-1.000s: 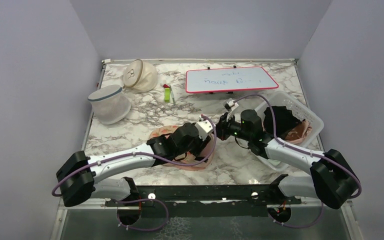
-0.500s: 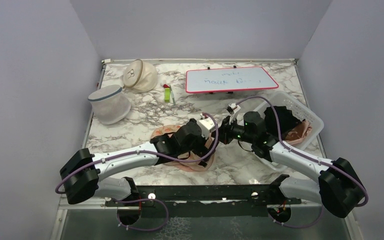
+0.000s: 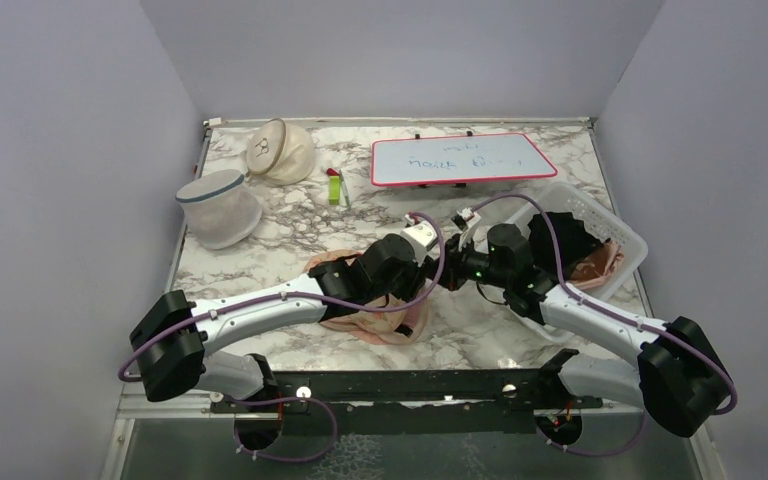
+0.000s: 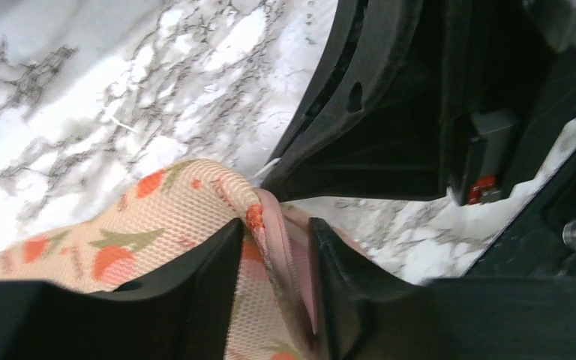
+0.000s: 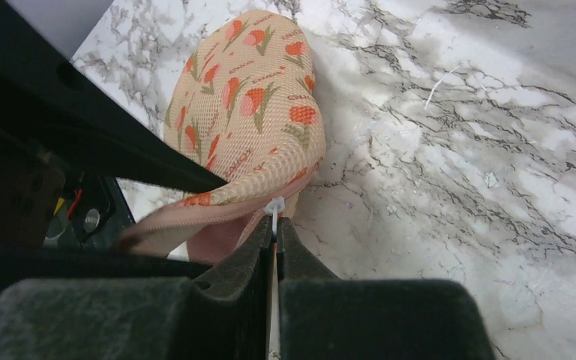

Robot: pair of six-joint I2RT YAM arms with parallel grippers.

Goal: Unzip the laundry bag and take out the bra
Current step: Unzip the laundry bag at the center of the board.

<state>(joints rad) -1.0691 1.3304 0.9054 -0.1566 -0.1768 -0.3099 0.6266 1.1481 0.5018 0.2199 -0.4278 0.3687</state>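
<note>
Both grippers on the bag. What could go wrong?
The right gripper pinches only the small white zipper pull; it may slip out. The left gripper is closing on just a thin fold of the laundry bag, so the bag may drag instead of unzipping. The grippers sit very close; they could collide.

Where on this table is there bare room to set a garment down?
Bare marble: between the mesh bag and the laundry bag; between marker, whiteboard and the arms. Crowded: the centre, where left hand and right hand work at the laundry bag, and the basket side.
</note>
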